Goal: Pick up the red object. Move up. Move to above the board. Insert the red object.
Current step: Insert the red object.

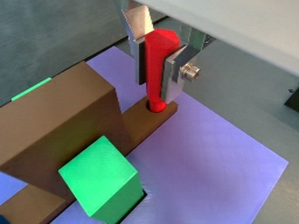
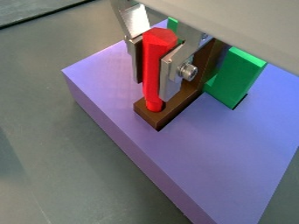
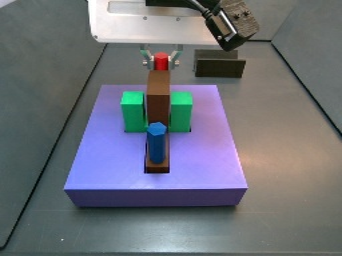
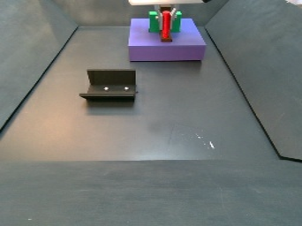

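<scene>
The red object is a slim red peg, upright between my gripper's fingers. My gripper is shut on it. Its lower end sits in a hole at one end of the brown board. It also shows in a wrist view with the gripper over the board's end. In a side view the red peg is at the far end of the board, under the gripper. From the far side view the peg and gripper are small.
Green blocks flank the board on a purple platform. A blue hexagonal peg stands at the board's near end. The fixture stands on the grey floor, and shows dark behind the platform.
</scene>
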You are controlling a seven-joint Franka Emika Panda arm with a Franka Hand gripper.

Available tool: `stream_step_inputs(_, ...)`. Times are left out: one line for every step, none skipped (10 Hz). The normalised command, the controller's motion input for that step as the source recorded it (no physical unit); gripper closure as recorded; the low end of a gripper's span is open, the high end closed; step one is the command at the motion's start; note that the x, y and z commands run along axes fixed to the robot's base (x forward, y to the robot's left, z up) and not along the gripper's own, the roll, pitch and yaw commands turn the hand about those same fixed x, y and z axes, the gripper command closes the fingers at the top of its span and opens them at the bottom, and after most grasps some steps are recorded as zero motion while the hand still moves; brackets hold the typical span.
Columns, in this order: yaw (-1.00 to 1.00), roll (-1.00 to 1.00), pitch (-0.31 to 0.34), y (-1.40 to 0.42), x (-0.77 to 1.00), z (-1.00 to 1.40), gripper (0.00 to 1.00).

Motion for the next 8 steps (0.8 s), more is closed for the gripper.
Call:
stream_step_inputs(0.00, 0.14, -0.107, -0.19, 0.00, -0.65, 1.00)
stream_step_inputs(0.00, 0.09, -0.119, -0.12, -0.01, -0.81, 1.00)
stream_step_inputs(0.00, 0.04, -0.091, 0.00, 0.00, -0.74, 1.00)
stream_step_inputs(0.00, 0.00, 0.000, 0.21, 0.05, -0.51, 1.00)
stream_step_inputs(0.00, 0.00, -0.013, 0.14, 0.00, -0.62, 1.00)
stream_step_inputs(0.00, 0.00, -0.004, 0.00, 0.00, -0.23, 1.00)
stream_step_inputs(0.00, 0.02, 0.000, 0.00, 0.00, 0.00, 1.00)
stream_step_inputs(0.00, 0.00, 0.000, 0.00, 0.00, 0.00, 1.00)
